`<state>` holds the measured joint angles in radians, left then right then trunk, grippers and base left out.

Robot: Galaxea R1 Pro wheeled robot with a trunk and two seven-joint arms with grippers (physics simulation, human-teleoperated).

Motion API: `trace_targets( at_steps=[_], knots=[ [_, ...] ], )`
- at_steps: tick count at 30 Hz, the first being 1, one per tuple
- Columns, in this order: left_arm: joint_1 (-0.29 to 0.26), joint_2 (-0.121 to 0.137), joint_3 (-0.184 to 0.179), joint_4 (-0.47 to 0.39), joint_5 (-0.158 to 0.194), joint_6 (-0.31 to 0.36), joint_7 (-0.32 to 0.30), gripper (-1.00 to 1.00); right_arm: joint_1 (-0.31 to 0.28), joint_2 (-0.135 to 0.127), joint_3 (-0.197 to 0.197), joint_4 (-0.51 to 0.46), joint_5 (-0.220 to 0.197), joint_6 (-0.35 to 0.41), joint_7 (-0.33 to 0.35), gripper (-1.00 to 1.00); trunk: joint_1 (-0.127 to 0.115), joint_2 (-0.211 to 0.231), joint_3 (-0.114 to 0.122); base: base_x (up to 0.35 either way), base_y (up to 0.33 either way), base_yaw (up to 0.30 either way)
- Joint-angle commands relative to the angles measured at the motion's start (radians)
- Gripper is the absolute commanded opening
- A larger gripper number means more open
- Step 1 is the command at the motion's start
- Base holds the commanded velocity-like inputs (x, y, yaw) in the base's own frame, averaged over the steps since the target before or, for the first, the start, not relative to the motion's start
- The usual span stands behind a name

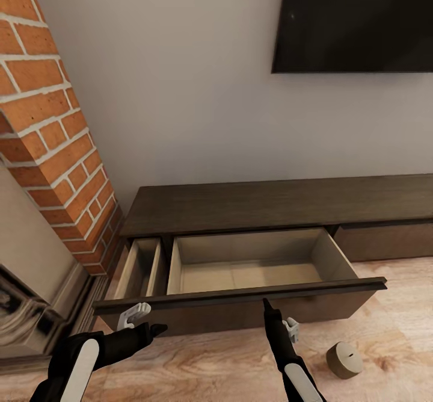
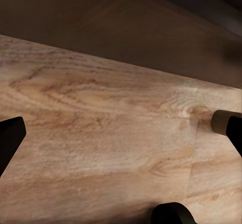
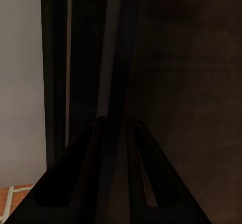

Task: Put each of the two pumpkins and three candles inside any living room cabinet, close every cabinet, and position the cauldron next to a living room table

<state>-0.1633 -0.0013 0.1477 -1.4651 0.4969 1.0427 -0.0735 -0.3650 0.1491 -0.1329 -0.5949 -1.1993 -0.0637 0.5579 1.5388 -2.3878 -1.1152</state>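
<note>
The long dark-brown cabinet [image 1: 252, 203] stands against the wall with its wide drawer [image 1: 246, 272] pulled out; the beige inside holds nothing. One cream candle [image 1: 344, 360] lies on the wood floor to the right of my right arm, and the candle [image 2: 221, 122] also shows beside a left fingertip [image 2: 236, 136]. My right gripper [image 1: 266, 306] is at the drawer front's top lip, and in the wrist view the right gripper [image 3: 116, 148] has its fingers closed on that dark edge. My left gripper [image 1: 155, 330] hovers low before the drawer front; the left gripper [image 2: 121, 133] is wide open over bare floor.
A red brick chimney column [image 1: 54, 131] and a fireplace surround [image 1: 30, 306] stand close on the left. A black TV [image 1: 361, 17] hangs on the wall above. A closed drawer front [image 1: 385, 239] continues the cabinet to the right. Wood floor [image 1: 397, 330] stretches to the right.
</note>
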Motion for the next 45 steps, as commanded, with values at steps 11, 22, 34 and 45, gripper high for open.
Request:
trace_targets(
  at_steps=[11,22,34,45],
  knots=[
    [-0.001,0.0,0.001,0.0,-0.006,0.004,-0.008,1.0,0.0,0.001,0.021,0.007,0.006,0.002,0.003,-1.0,0.0,0.0,-0.001,-0.049,0.0,0.0],
    [-0.001,0.0,0.001,0.0,-0.006,0.004,-0.008,1.0,0.0,0.001,0.021,0.007,0.006,0.002,0.003,-1.0,0.0,0.0,-0.001,-0.007,0.0,0.0],
    [-0.001,0.0,0.001,0.0,-0.006,0.004,-0.008,1.0,0.0,0.001,0.021,0.007,0.006,0.004,0.003,1.0,0.0,0.0,-0.001,-0.061,0.0,0.0],
    [-0.001,0.0,0.001,0.0,-0.006,0.004,-0.008,1.0,-0.004,-0.008,0.022,0.005,0.01,0.06,0.001,1.0,0.0,0.0,-0.001,-0.252,0.0,0.0]
  ],
)
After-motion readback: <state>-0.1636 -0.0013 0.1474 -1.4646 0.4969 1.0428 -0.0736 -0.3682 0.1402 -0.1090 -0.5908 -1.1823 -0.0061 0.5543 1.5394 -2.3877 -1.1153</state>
